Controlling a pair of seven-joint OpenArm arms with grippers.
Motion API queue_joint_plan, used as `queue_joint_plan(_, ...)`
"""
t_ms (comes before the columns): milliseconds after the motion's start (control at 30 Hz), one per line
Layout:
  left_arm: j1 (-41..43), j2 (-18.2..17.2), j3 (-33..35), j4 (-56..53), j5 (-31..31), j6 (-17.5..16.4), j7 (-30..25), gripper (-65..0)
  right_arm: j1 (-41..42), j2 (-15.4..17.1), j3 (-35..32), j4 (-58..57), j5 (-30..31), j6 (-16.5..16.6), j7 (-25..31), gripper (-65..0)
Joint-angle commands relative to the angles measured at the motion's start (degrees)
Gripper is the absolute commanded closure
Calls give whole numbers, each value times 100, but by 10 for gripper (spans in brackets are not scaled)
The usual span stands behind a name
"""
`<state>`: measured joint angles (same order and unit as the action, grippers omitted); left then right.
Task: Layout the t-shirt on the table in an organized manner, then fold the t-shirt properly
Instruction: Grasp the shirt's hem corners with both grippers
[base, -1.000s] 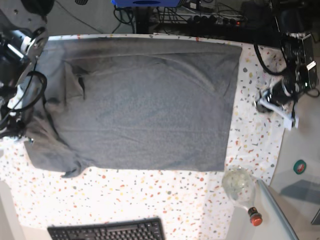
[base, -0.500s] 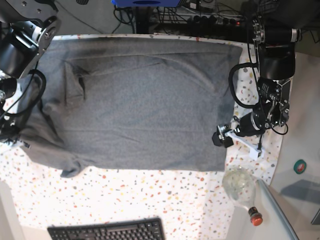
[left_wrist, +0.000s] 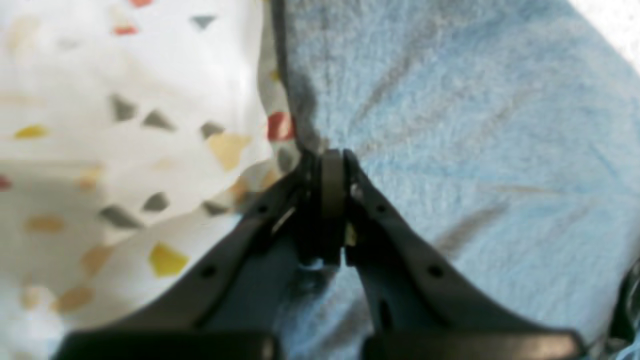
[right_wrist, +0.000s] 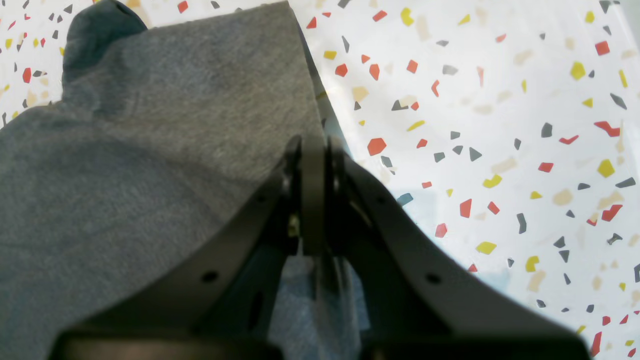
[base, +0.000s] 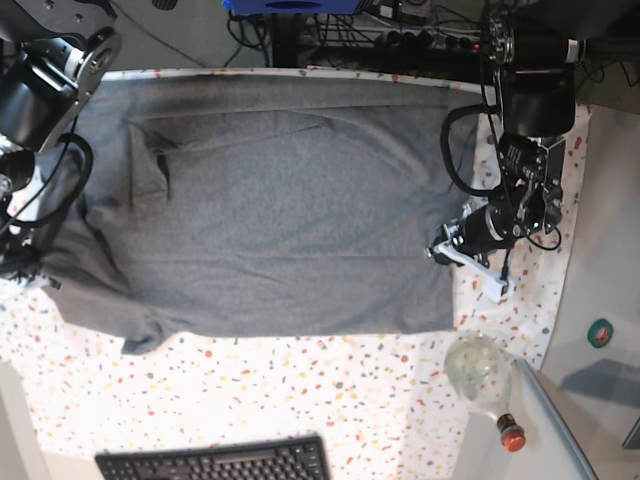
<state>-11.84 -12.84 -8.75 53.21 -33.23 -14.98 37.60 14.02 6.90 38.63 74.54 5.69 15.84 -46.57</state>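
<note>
From the base view, the t-shirt (base: 270, 210) lies spread across most of the table (base: 300, 390), body fairly flat, with the sleeve end on the view's left bunched and trailing toward the table's edge. The left end effector (base: 440, 250) sits at the shirt's edge on the view's right, low to the cloth. The right arm stands at the view's left edge over the rumpled sleeve; its end effector is hard to pick out here. A keyboard (base: 215, 462) and a glass bottle (base: 480, 375) lie beyond the shirt near the table's margins.

In the left wrist view, the left end effector (left_wrist: 332, 165) is clenched, jaws pressed together right at the shirt's hem where grey fabric meets the speckled table (left_wrist: 100, 125). The picture is soft, so it looks as if a thin fold of the t-shirt (left_wrist: 475, 125) is pinched, though I cannot be sure how much.

In the right wrist view, the right end effector (right_wrist: 312, 150) is clamped on an edge of the t-shirt (right_wrist: 150, 150), cloth running between the jaws and hanging below them, the table (right_wrist: 500, 125) bare beside it.

The risk: if the left pinch caught only a sliver, or the table covering with it, a pull could slip free or drag the covering. Uneven tension between both arms would skew the shirt and deepen the sleeve's bunching.
</note>
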Motion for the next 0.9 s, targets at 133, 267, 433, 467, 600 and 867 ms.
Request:
queue_joint_plan(133, 265, -285, -26, 978, -66, 184, 332, 0, 123, 97, -8, 75, 33, 12, 125, 0)
queue_joint_plan(267, 660, -320, -26, 1707, -83, 685, 771, 0, 62, 97, -8, 75, 42, 12, 125, 0)
queue_joint_plan(433, 1091, -268, -26, 2253, -92, 694, 1431, 0, 44, 97, -8, 75, 42, 12, 125, 0)
queue_joint_plan(467, 1170, -268, -26, 2288, -92, 694, 1483, 0, 35, 97, -8, 75, 42, 12, 125, 0)
queue_joint_plan(600, 1425, -268, -26, 2411, -92, 694, 1527, 0, -18, 97, -8, 75, 42, 12, 125, 0)
queue_joint_plan(867, 2023, -285, -193, 3220, -101, 694, 1545, -107, -26, 97, -8, 75, 42, 12, 134, 0)
